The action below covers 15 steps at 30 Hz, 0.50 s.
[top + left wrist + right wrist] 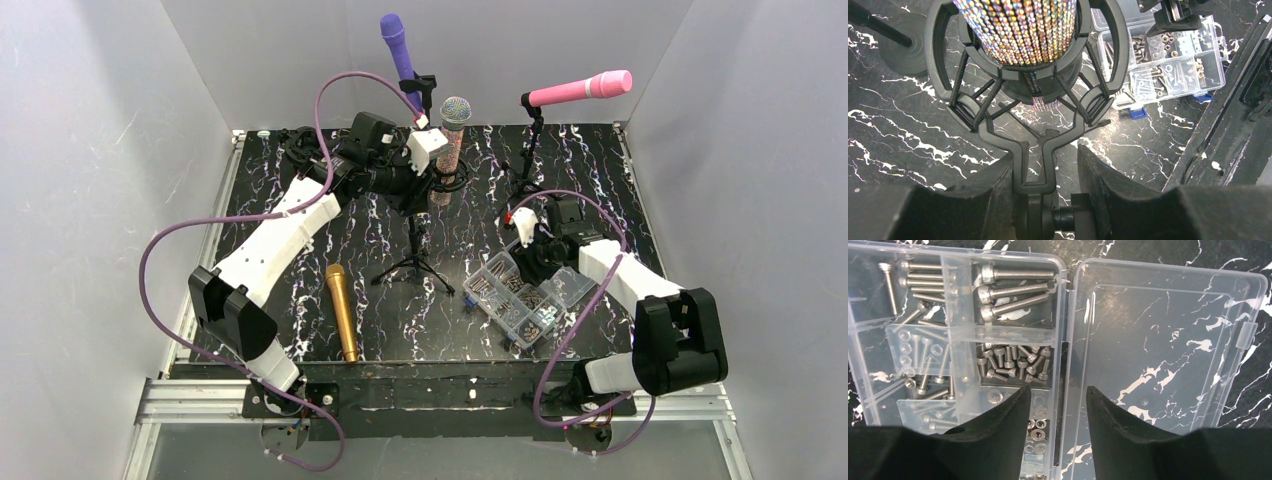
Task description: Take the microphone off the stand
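Sequinned microphone (449, 150), rigid, likely slick, best taken above the shock mount (1040, 150) that left fingers (983, 200) pinched; right fingers (993, 435) stood apart.

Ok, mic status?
Left tool straddling black shock mount neck, grip unclear. Right tool open over clear plastic screw box. Sparkly rhinestone microphone seated in mount.

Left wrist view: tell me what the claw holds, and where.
The left claw grips the shock mount by its lower bracket, not the microphone.
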Each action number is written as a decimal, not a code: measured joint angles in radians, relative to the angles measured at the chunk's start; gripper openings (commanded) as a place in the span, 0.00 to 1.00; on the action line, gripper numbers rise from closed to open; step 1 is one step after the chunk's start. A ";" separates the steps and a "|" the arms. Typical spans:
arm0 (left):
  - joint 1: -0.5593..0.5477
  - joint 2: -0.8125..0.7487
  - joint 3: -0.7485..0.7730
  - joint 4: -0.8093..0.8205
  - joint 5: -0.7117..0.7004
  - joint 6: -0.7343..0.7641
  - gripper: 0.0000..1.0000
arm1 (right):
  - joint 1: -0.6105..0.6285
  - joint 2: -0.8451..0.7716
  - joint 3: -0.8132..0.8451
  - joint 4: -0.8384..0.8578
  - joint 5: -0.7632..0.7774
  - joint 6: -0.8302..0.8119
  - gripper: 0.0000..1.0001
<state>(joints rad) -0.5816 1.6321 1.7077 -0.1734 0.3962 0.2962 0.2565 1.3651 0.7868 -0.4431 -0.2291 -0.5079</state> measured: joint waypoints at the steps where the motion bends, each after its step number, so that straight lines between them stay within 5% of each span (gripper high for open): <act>1: 0.000 0.000 0.000 -0.001 0.000 0.000 0.00 | 0.000 0.005 0.000 0.004 0.007 0.003 0.46; 15: 0.000 -0.010 -0.016 0.012 0.003 -0.005 0.00 | -0.063 0.019 0.000 0.025 0.087 0.011 0.23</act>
<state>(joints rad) -0.5816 1.6218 1.6913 -0.1616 0.3992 0.2913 0.1940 1.3842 0.7868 -0.4179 -0.1417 -0.4973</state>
